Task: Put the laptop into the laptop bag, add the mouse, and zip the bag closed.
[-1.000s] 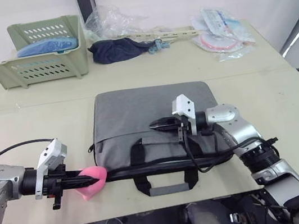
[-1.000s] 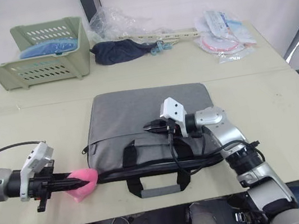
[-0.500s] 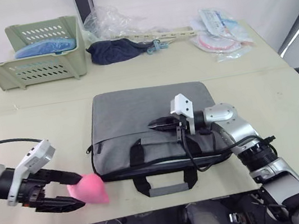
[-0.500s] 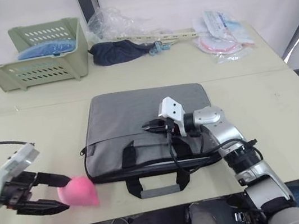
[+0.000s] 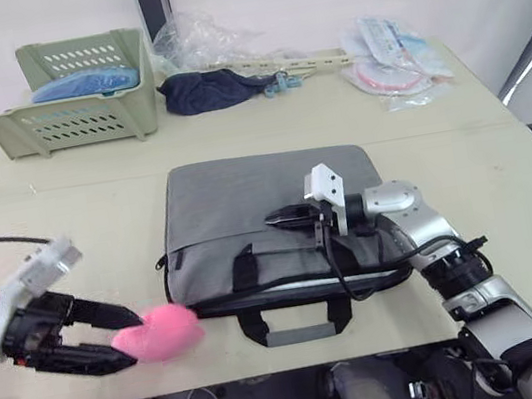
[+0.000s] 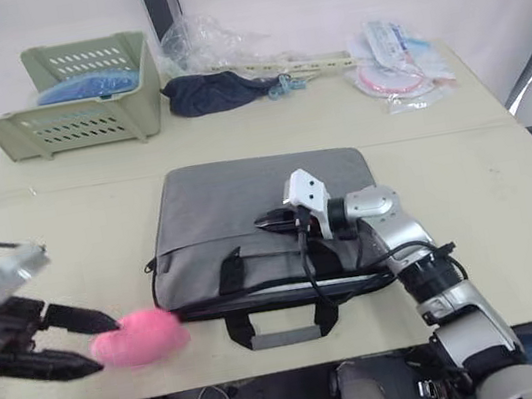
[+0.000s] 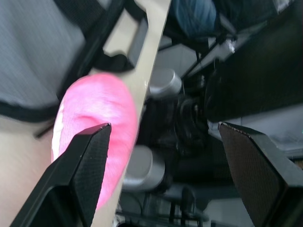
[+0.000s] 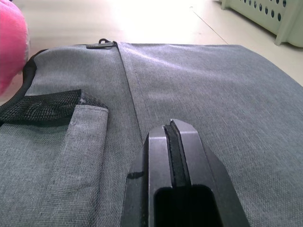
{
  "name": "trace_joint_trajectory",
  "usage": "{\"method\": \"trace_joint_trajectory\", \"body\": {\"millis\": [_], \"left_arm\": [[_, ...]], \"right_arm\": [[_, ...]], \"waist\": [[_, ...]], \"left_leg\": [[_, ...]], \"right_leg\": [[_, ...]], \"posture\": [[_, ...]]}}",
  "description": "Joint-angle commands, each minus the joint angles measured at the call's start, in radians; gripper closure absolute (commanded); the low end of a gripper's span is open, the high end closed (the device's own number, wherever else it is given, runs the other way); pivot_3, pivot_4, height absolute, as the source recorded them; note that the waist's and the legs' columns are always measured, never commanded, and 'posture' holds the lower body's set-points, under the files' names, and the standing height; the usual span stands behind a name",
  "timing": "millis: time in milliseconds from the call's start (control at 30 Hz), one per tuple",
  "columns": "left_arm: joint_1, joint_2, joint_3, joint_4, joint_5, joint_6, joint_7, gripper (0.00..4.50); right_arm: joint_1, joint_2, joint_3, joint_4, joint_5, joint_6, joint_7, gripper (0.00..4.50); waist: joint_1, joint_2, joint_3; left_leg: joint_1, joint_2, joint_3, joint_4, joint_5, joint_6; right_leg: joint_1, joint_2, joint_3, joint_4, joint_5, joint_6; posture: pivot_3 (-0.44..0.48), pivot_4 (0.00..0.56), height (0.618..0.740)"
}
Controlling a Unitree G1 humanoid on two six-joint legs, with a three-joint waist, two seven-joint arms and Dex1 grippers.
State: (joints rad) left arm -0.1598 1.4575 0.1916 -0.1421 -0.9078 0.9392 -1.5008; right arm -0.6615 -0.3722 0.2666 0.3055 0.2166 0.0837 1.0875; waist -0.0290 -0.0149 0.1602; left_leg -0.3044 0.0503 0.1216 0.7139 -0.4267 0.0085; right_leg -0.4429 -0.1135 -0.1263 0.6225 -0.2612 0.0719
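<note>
The grey laptop bag (image 5: 246, 198) lies flat in the middle of the table, its black straps and handle toward the front edge. My right gripper (image 5: 280, 221) is shut and lies low over the bag's top face (image 8: 199, 80), holding nothing. My left gripper (image 5: 134, 340) stands open at the table's front left edge. A pink fluffy lump (image 5: 161, 333) sits at its fingertips, beside the bag's front left corner, and neither finger presses it. In the left wrist view the lump (image 7: 90, 113) lies at the table's edge, beside one finger. The laptop's pale edge shows in the bag's open front side, and the mouse is out of view.
A green basket (image 5: 67, 94) with a blue item stands at the back left. A dark navy cloth bundle (image 5: 208, 89) and clear plastic wrapping (image 5: 210, 38) lie behind the bag. Packets (image 5: 395, 52) lie at the back right. The lump is close to the table's front edge.
My left gripper was shut on the pink lump by the bag's corner; it has opened, let the lump go and drawn back to the left. The right gripper has stayed put.
</note>
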Motion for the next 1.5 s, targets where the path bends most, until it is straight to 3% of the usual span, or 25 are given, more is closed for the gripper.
{"method": "trace_joint_trajectory", "body": {"millis": [33,233,433,700,1000,1100,1333,1500], "left_arm": [[-0.144,-0.025,-0.034,0.054,-0.072,0.102,-0.054,0.62],[-0.210,-0.059,-0.110,0.105,0.042,0.024,-0.058,0.62],[-0.207,-0.208,-0.158,0.276,0.298,-0.305,0.052,0.62],[-0.153,-0.244,-0.196,0.389,0.480,-0.702,-0.098,0.62],[-0.065,-0.261,-0.205,0.316,0.459,-0.689,-0.097,0.62],[-0.026,-0.244,-0.189,0.269,0.423,-0.639,-0.103,1.29],[0.067,-0.209,-0.119,0.108,0.298,-0.474,-0.072,4.48],[0.133,-0.212,-0.081,-0.012,0.237,-0.353,-0.028,4.48]], "right_arm": [[0.053,-0.028,0.022,0.109,-0.069,0.028,-0.012,4.50],[0.054,-0.028,0.025,0.106,-0.070,0.025,-0.010,4.50],[0.058,-0.028,0.027,0.104,-0.071,0.024,-0.010,4.50],[0.060,-0.040,0.024,0.097,-0.069,0.029,-0.002,4.50],[0.064,-0.045,0.025,0.091,-0.070,0.034,-0.001,4.50],[0.064,-0.046,0.025,0.091,-0.070,0.034,-0.002,4.50],[0.061,-0.039,0.025,0.103,-0.069,0.030,-0.003,4.50],[0.065,-0.032,0.028,0.111,-0.070,0.025,-0.004,4.50]], "waist": [[0.001,0.000,0.000],[0.000,0.002,0.001],[0.001,0.002,0.001],[0.000,-0.001,0.000],[0.001,0.000,0.000],[0.001,0.000,0.000],[0.000,0.000,0.000],[-0.001,0.000,0.000]], "left_leg": [[0.000,0.000,0.000,0.000,0.000,0.000],[0.001,-0.001,0.001,-0.001,0.000,0.000],[0.000,-0.001,0.002,-0.001,0.000,0.000],[-0.001,0.001,0.001,0.000,0.000,0.000],[-0.001,0.000,-0.001,-0.001,-0.001,0.002],[-0.001,0.000,-0.001,-0.001,-0.001,0.002],[-0.001,-0.001,-0.001,-0.003,-0.001,0.002],[-0.001,-0.001,-0.001,-0.004,-0.001,0.002]], "right_leg": [[0.000,0.000,0.000,0.000,0.000,0.000],[0.000,0.001,-0.003,0.000,0.000,0.000],[0.000,0.000,-0.004,0.000,0.000,0.000],[-0.001,-0.005,-0.003,-0.001,0.000,0.000],[-0.001,-0.011,-0.005,0.000,0.000,0.000],[-0.001,-0.012,-0.006,-0.001,0.000,0.000],[0.000,-0.014,-0.006,-0.001,0.000,0.000],[-0.001,-0.014,-0.007,-0.002,0.000,0.000]], "posture": [[0.000,0.150,0.740],[0.000,0.150,0.740],[0.000,0.150,0.740],[0.000,0.150,0.740],[0.000,0.150,0.740],[0.000,0.150,0.740],[0.000,0.150,0.740],[0.000,0.150,0.740]]}}
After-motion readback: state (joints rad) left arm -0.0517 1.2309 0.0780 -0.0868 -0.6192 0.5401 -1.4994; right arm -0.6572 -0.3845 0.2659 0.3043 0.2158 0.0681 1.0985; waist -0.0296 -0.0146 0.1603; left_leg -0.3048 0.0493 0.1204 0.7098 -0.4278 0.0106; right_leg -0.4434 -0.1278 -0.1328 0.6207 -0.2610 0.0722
